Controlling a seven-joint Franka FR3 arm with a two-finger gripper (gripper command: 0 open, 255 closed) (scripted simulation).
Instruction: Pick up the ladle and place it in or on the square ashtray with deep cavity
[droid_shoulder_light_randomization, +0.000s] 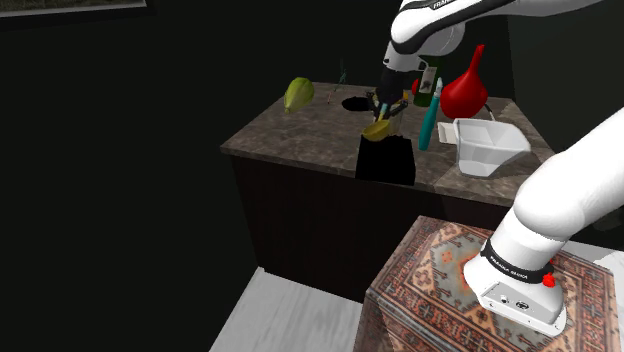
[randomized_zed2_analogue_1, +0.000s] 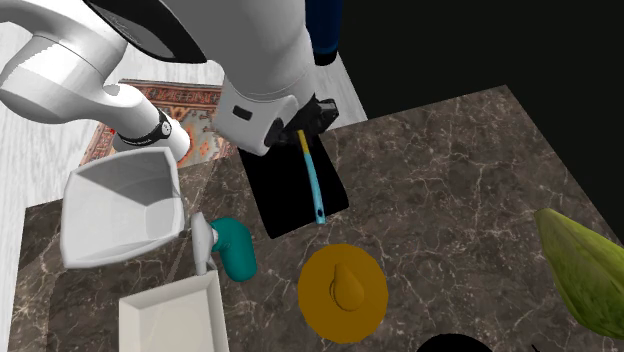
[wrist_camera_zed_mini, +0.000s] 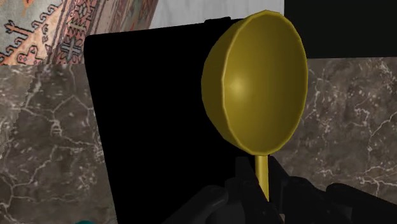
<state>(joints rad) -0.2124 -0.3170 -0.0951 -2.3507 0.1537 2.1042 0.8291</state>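
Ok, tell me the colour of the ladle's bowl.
Mustard yellow. The ladle shows best in the wrist view, its bowl against the black ashtray.

A dim household room: marble-topped dark counter (droid_shoulder_light_randomization: 310, 130), rug-patterned stand (droid_shoulder_light_randomization: 430, 265), pale plank floor (droid_shoulder_light_randomization: 285, 315).

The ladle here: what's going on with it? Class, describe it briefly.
The white robot arm has its black claw shut on the thin handle of the golden, round-bowled ladle. It holds the ladle close to the black square ashtray, which sits on the dark marble counter. The ladle is not yet released.
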